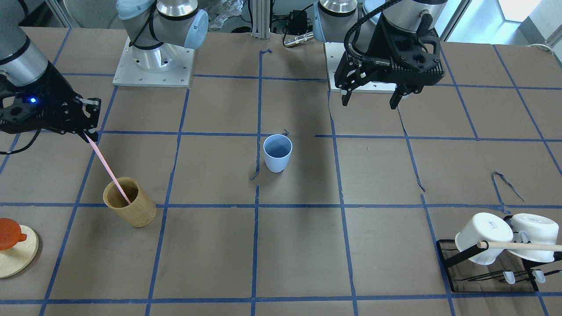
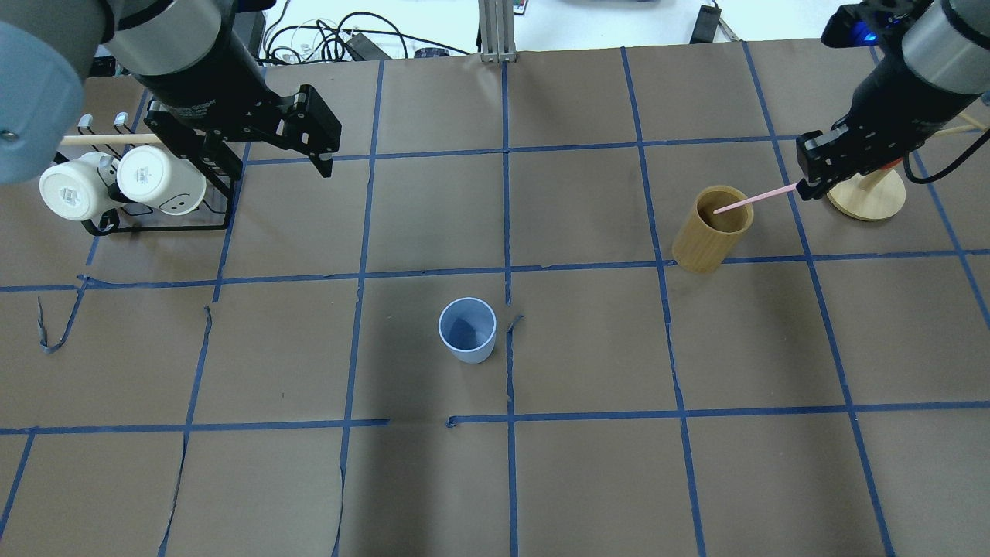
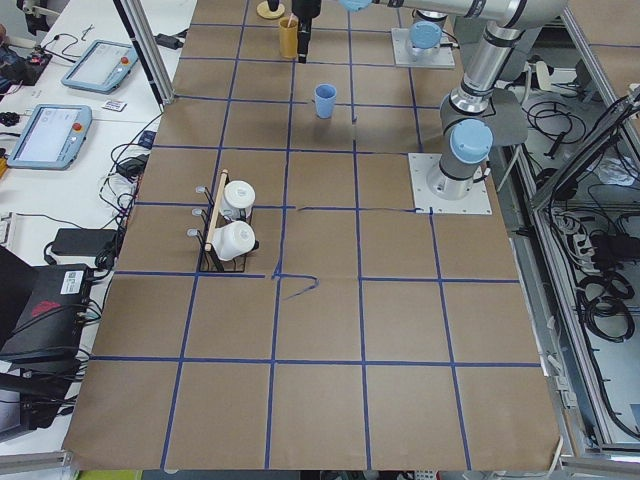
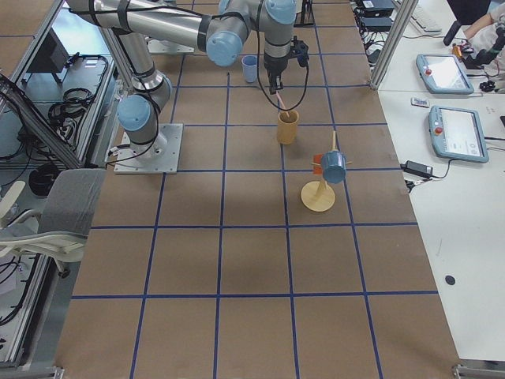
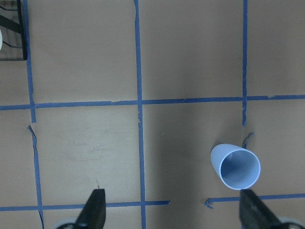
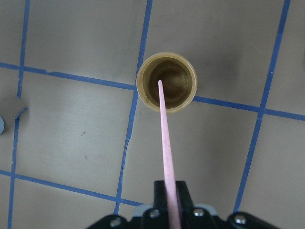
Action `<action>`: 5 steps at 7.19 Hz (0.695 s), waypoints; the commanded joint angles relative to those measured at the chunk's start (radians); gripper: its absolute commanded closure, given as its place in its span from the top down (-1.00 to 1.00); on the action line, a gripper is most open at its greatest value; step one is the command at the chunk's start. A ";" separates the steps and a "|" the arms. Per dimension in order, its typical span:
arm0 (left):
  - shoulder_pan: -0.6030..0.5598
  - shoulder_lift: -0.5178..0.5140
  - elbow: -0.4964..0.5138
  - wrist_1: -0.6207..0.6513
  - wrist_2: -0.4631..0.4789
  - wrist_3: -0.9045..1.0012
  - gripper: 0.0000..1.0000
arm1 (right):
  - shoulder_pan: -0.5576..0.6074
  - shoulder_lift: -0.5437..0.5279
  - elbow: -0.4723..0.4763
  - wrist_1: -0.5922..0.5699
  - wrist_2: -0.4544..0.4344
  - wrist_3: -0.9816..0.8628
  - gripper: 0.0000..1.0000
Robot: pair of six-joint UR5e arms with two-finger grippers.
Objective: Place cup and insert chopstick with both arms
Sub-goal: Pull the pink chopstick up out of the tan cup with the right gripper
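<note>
The light blue cup (image 1: 277, 152) stands upright and alone near the table's middle, also in the overhead view (image 2: 467, 330) and the left wrist view (image 5: 236, 167). My left gripper (image 1: 370, 100) is open and empty, raised well above the table and apart from the cup; its fingers (image 5: 95, 210) frame the left wrist view. My right gripper (image 1: 89, 131) is shut on the upper end of the pink chopstick (image 1: 107, 166). The chopstick slants down with its lower tip in the mouth of the tan bamboo cylinder (image 2: 711, 230); the right wrist view shows the chopstick (image 6: 164, 138) pointing into the cylinder (image 6: 178, 78).
A black rack (image 1: 487, 281) holds two white mugs (image 2: 155, 178) and a wooden rod (image 1: 522, 245) at my left. A round wooden stand (image 2: 866, 197) with an orange piece (image 1: 9, 235) sits at my right, beyond the cylinder. Blue tape lines grid the brown table.
</note>
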State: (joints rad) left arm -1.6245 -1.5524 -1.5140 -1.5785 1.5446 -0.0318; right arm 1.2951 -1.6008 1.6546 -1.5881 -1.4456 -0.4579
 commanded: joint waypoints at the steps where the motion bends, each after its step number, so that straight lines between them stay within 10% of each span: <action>1: 0.000 0.000 0.000 0.000 0.000 0.001 1.00 | 0.004 -0.001 -0.068 0.098 -0.002 0.007 -1.00; 5: 0.000 0.000 0.000 0.000 0.000 0.001 1.00 | 0.096 0.001 -0.162 0.175 -0.016 0.155 -1.00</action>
State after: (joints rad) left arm -1.6245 -1.5524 -1.5138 -1.5785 1.5447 -0.0307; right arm 1.3413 -1.6020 1.5203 -1.4266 -1.4513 -0.3894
